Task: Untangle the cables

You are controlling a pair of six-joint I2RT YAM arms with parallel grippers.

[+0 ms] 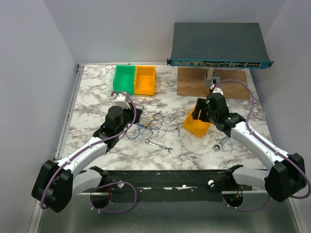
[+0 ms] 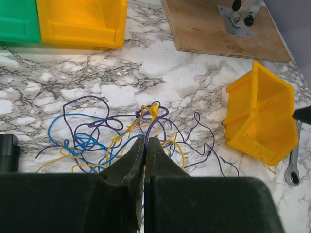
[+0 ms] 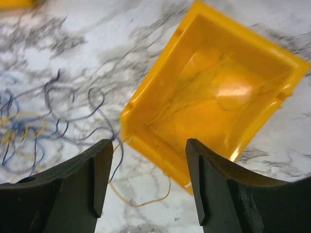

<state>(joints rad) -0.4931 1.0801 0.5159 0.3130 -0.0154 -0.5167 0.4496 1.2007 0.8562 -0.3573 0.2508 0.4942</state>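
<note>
The cables (image 1: 151, 124) lie as a loose tangle of thin blue, yellow and dark purple wires on the marble table; the left wrist view shows the tangle (image 2: 104, 138) too. My left gripper (image 2: 145, 141) is shut on a dark purple wire that rises from the jaws into the tangle; in the top view the gripper (image 1: 138, 116) sits at the tangle's left edge. My right gripper (image 3: 148, 145) is open and empty, hovering over the near corner of a tilted yellow bin (image 3: 214, 92). A thin yellow wire (image 3: 141, 201) trails from that bin onto the table.
A green bin (image 1: 124, 79) and an orange bin (image 1: 145, 80) stand at the back. A network switch (image 1: 218, 44) sits on a stand over a wooden board (image 1: 194, 83). One wrench (image 1: 160, 145) lies below the tangle, another (image 1: 221, 142) near the right arm.
</note>
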